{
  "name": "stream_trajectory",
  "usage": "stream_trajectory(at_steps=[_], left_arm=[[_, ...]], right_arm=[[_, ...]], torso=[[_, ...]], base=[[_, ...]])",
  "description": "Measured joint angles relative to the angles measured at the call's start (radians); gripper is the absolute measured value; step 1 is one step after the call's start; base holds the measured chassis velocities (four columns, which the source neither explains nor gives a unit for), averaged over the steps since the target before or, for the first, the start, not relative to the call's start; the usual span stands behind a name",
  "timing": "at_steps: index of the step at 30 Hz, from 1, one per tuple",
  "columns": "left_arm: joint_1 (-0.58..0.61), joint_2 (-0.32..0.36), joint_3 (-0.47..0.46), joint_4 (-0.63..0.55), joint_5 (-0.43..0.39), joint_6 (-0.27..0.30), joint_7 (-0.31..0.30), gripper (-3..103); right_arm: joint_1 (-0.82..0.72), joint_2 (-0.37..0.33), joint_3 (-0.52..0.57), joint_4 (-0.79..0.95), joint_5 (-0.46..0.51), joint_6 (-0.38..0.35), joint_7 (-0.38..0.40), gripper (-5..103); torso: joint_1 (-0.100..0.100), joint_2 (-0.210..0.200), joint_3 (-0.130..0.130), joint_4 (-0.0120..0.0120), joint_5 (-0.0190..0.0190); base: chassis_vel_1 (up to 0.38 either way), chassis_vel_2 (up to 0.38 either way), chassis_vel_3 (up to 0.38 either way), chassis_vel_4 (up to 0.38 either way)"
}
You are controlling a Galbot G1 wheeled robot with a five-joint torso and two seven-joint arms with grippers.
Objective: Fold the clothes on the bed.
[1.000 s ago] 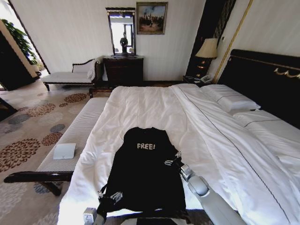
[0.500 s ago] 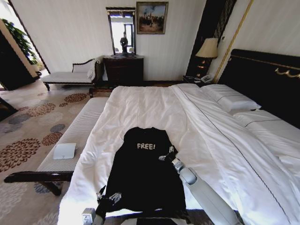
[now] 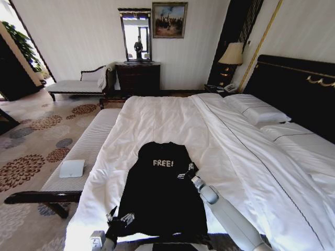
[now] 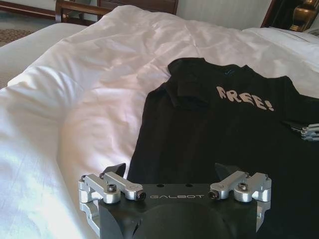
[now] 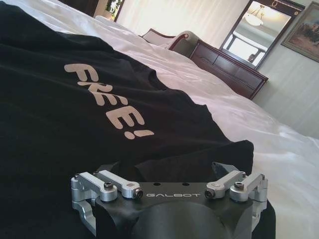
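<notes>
Black T-shirt (image 3: pixel 162 196) flat on the bed (image 3: pixel 172 117), spread left hand (image 3: pixel 119 221) at its near hem, spread right hand (image 3: pixel 186 171) on its right sleeve

Pale grey arms, black "GALBOT"-marked wrist housings, silver screwed linkages on each gripper (image 4: pixel 172 172)

Left pincer (image 3: pixel 121 220) and right pincer (image 3: pixel 186 171) spread wide

The black T-shirt (image 3: pixel 162 193) bears "FREE!" in white capitals across its chest, legible in all three views. The left claw (image 4: pixel 172 172) carries "GALBOT" on its black housing. The right claw (image 5: pixel 167 169) carries the same "GALBOT" marking. No other text is legible.
</notes>
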Motion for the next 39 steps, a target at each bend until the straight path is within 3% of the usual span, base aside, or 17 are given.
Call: stream_trajectory(at_steps=[9,12,17,21,29,39], left_arm=[[0.005,-0.006,0.000,-0.011,-0.003,0.003,-0.001,100],[0.009,-0.008,0.000,-0.020,-0.013,0.006,-0.001,100],[0.012,-0.009,-0.003,-0.030,-0.029,0.010,-0.005,100],[0.018,-0.010,-0.007,-0.039,-0.042,0.009,-0.004,100],[0.027,-0.012,-0.013,-0.052,-0.059,0.002,0.001,100],[0.044,-0.019,-0.011,-0.057,-0.055,-0.011,0.009,100]], right_arm=[[0.019,-0.001,-0.002,-0.030,-0.002,0.003,0.004,79],[0.023,-0.005,-0.003,-0.038,-0.001,0.004,0.003,62],[0.024,-0.005,-0.003,-0.042,0.001,0.004,0.002,51],[0.025,-0.003,-0.003,-0.042,0.003,0.005,0.002,30],[0.026,0.000,-0.002,-0.043,0.010,0.007,0.007,5],[0.036,-0.007,0.013,-0.034,0.048,0.012,0.011,1]], torso=[[0.000,0.000,0.000,0.0000,0.0000],[0.000,0.000,0.000,0.0000,0.0000],[0.000,0.000,0.000,0.0000,0.0001],[0.000,0.000,0.000,-0.0001,0.0000],[0.000,0.000,0.000,-0.0001,0.0001],[0.000,0.000,0.000,-0.0001,0.0000]], base=[[0.000,0.000,0.000,0.000],[0.000,0.000,0.000,0.000],[0.000,0.000,0.000,0.000],[0.000,0.000,0.000,0.000],[0.000,0.000,0.000,0.000],[0.000,0.000,0.000,0.000]])
